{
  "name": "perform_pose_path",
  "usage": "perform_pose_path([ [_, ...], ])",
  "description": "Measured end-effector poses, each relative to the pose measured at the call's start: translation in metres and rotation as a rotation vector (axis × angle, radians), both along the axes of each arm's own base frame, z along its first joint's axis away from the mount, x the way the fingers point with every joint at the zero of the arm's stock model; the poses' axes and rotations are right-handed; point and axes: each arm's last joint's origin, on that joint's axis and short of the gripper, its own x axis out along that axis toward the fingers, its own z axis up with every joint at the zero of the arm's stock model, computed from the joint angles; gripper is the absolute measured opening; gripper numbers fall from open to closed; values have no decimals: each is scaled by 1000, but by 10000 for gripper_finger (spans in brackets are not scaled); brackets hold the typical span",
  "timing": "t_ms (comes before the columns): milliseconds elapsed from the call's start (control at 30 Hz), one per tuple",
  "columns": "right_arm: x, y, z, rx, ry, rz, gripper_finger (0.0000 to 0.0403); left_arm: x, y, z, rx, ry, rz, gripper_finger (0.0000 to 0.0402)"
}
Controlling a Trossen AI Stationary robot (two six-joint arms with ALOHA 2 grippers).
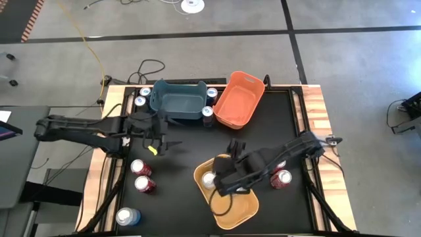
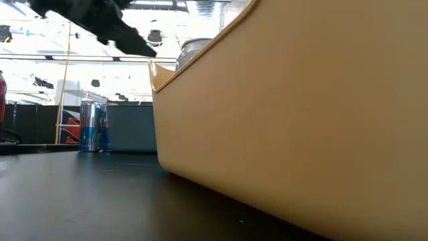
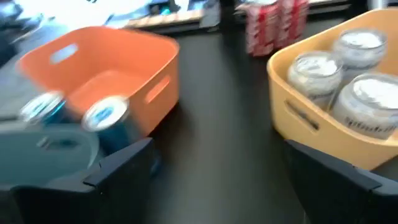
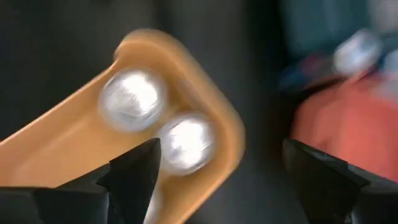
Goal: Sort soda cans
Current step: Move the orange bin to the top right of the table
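right claw (image 1: 220, 187) released over yellow bin (image 1: 238, 209) | left claw (image 1: 158, 143) released | silver cans (image 3: 317, 71) partly hidden

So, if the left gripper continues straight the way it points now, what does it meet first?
Most likely nothing nearby: the open left gripper faces a strip of bare black table between the orange bin and the yellow bin. Red cans stand farther along, though depth is unclear.

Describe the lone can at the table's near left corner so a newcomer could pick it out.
Start at the yellow-orange bin near the front edge, then look far left. The pale blue can stands upright alone in the corner. The two red cans stand farther up that side.
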Motion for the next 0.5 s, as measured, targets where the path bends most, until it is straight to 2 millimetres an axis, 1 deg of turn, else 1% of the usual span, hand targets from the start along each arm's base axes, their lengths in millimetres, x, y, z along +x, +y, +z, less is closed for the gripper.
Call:
perform_pose_path([
  [100,-16,-12,29,-73,-94,21,333,-17,-5,6,-24,-16,88,349],
  [233,-44,-36,66,-47,-192,-13,323,-37,-8,10,-90,-34,135,349],
  [367,-71,-57,94,-45,-287,-67,318,-50,-9,12,-160,-47,158,349],
  [500,-93,-77,115,-47,-370,-128,315,-56,-9,10,-212,-30,185,349],
])
